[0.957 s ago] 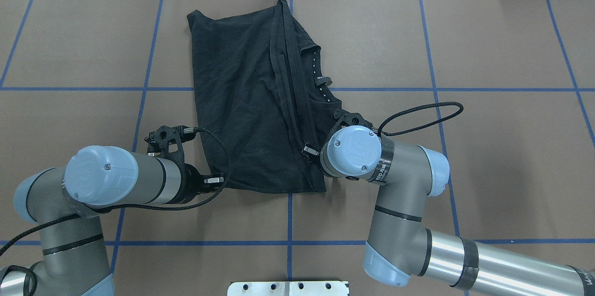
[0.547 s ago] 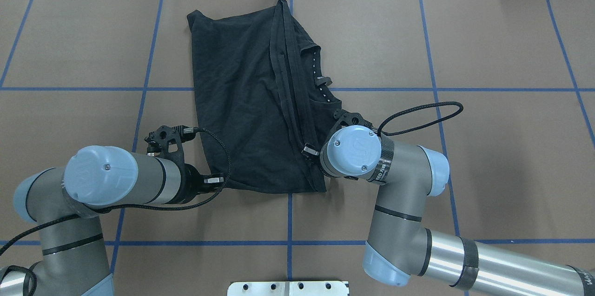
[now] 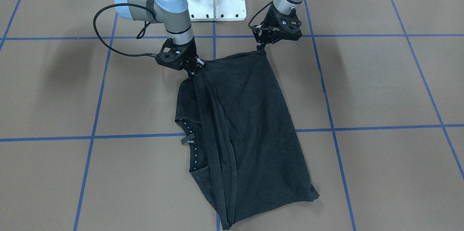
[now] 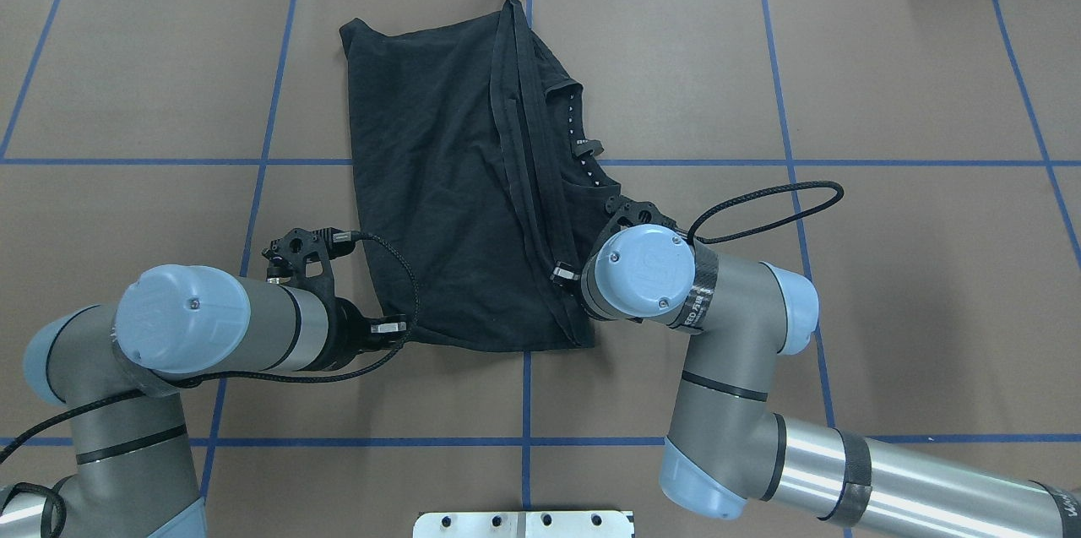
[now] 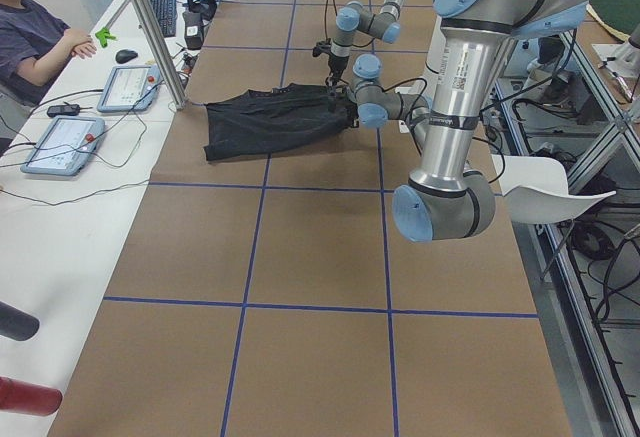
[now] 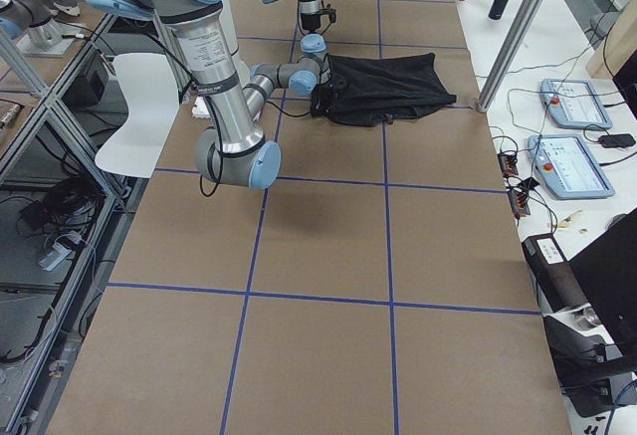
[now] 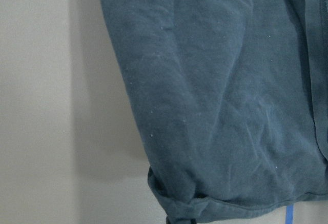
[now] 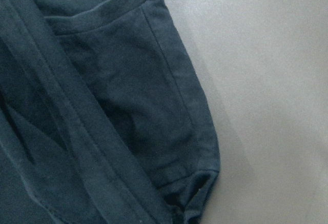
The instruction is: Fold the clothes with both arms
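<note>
The black shirt [image 4: 460,183] lies on the brown table [image 4: 887,285], in the middle of the overhead view. Its long way runs from the lower middle of the frame up to the top edge. Both pincers are at its lower end. The left pincer [image 3: 261,48] is pinched on 1 corner. The right pincer [image 3: 194,70] is pinched on the other. The rest of the shirt stretches away from both, so I think they must carry this end toward the top.
</note>
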Motion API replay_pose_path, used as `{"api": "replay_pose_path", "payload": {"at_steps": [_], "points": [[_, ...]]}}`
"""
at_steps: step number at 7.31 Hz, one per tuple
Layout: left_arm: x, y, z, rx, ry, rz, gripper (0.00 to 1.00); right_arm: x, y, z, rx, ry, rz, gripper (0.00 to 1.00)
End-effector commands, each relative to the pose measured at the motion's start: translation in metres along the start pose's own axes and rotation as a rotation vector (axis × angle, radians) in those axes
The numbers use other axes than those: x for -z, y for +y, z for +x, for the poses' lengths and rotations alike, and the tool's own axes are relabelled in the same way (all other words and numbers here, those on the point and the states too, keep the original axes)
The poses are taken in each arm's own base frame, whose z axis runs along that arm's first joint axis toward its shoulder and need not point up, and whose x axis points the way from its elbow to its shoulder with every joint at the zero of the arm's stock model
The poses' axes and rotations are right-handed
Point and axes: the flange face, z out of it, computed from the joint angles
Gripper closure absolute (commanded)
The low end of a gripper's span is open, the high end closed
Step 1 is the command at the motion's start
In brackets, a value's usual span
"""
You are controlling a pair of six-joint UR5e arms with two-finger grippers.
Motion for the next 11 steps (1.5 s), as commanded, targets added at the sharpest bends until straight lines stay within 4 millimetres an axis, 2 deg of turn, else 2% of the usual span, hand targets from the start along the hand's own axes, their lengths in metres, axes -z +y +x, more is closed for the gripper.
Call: {"api": "replay_pose_path", "payload": {"at_steps": [1, 4, 5, 6, 7, 8, 9, 10, 11], "points": [[0.0, 0.0, 0.001, 0.0, 0.002, 0.0, 1.0, 0.004, -0.002, -0.002, -0.002, -0.008, 0.0, 1.0], [0.003, 0.0, 0.004, -0.002, 0.01, -0.001, 1.0, 0.026, -0.001, -0.002, -0.002, -0.027, -0.03, 1.0], [0.01, 0.002, 0.008, -0.006, 0.025, -0.001, 1.0, 0.044, 0.008, -0.001, 0.004, -0.025, -0.053, 1.0], [0.02, 0.004, 0.012, -0.01, 0.043, -0.006, 1.0, 0.07, 0.024, 0.006, 0.02, -0.037, -0.079, 1.0], [0.035, 0.011, 0.019, -0.016, 0.075, -0.038, 1.0, 0.095, 0.048, 0.018, 0.047, -0.038, -0.113, 1.0], [0.05, 0.019, 0.014, -0.023, 0.089, -0.055, 1.0, 0.126, 0.07, 0.034, 0.074, -0.038, -0.145, 1.0], [0.073, 0.036, 0.007, -0.037, 0.111, -0.079, 1.0, 0.16, 0.09, 0.047, 0.101, -0.037, -0.178, 1.0], [0.1, 0.046, 0.008, -0.047, 0.15, -0.122, 1.0, 0.192, 0.093, 0.055, 0.108, -0.036, -0.188, 1.0], [0.105, 0.05, 0.014, -0.052, 0.168, -0.155, 1.0, 0.204, 0.087, 0.056, 0.1, -0.023, -0.179, 1.0]]}}
